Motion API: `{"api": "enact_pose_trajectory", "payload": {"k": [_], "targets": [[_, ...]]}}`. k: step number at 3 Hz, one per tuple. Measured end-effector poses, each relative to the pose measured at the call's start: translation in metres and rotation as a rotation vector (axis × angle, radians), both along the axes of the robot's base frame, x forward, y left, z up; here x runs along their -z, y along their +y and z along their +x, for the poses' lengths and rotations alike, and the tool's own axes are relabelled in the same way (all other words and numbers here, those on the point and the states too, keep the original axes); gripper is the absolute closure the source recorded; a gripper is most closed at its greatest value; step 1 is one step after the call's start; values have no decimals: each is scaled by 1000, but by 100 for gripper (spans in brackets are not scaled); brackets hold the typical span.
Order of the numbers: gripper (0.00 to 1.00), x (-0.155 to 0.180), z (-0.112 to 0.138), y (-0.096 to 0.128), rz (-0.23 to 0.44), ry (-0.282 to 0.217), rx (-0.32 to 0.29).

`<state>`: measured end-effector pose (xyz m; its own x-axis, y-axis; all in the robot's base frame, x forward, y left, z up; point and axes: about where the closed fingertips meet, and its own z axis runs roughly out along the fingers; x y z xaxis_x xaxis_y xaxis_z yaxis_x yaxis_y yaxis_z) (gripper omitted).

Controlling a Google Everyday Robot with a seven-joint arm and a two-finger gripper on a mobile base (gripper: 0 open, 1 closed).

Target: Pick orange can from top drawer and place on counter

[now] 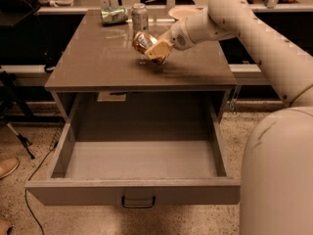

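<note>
- gripper (pixel 150 49) fingers opening around orange can (pixel 141 40), can tilted
- can is over mid counter (pixel 98 67); touching or just off the surface, can't tell
- arm (pixel 234 13) comes in from 2 o'clock
- tall silver can (pixel 140 16) upright at 12 o'clock of it, green-labelled can (pixel 113 15) on its side at 11
- top drawer (pixel 132 192) pulled open at 6 o'clock, handle (pixel 138 201) on its front

A dented, shiny orange-gold metal can (pixel 142 40) sits between the opening fingers of the smooth cream plastic gripper (pixel 153 49) just above the glossy grey-brown counter (pixel 98 65), whose polished sheen mirrors it. Below, the grey-brown top drawer (pixel 142 163) looks matt and smooth, with a dark metal pull handle (pixel 138 202), over a rough speckled stone floor (pixel 29 214).
</note>
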<state>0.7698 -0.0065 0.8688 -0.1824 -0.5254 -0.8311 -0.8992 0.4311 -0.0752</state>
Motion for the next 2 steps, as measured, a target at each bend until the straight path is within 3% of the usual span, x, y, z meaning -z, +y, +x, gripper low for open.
{"api": "enact_pose_trajectory", "payload": {"k": [2], "targets": [[4,17,5,6,-32,44,-20]]}}
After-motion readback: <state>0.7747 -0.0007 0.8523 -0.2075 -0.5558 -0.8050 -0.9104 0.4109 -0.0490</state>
